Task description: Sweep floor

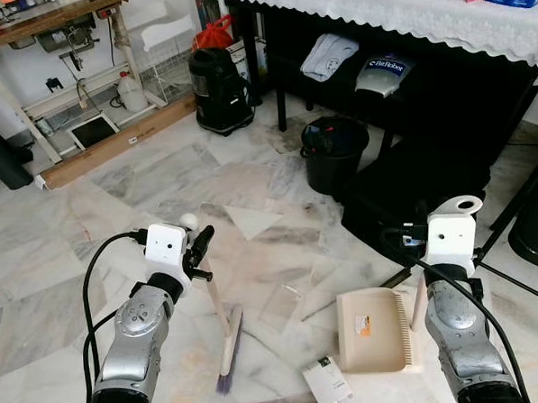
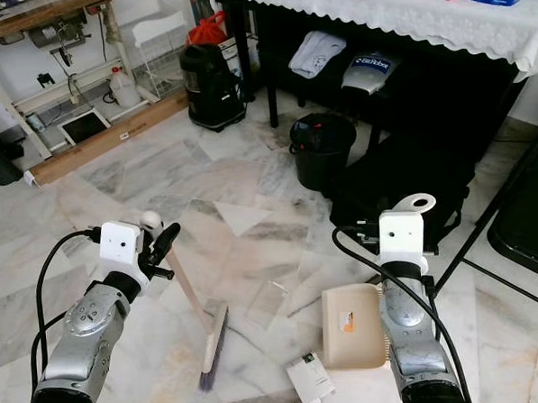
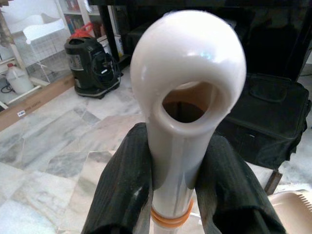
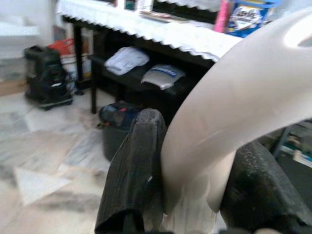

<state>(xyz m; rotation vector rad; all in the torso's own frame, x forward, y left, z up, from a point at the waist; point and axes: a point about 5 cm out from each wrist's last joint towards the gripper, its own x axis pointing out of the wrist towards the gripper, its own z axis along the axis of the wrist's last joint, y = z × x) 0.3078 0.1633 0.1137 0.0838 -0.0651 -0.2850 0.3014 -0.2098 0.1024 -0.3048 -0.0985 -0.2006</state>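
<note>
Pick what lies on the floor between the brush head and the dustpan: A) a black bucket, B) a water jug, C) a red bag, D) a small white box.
D: a small white box lies on the marble floor between the brush in the left gripper and the dustpan in the right gripper.

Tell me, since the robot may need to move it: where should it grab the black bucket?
Grip the bucket by its top rim, coming straight down from above. It stands upright with its mouth open; a black bag crowds one side and the table overhangs behind.
</note>
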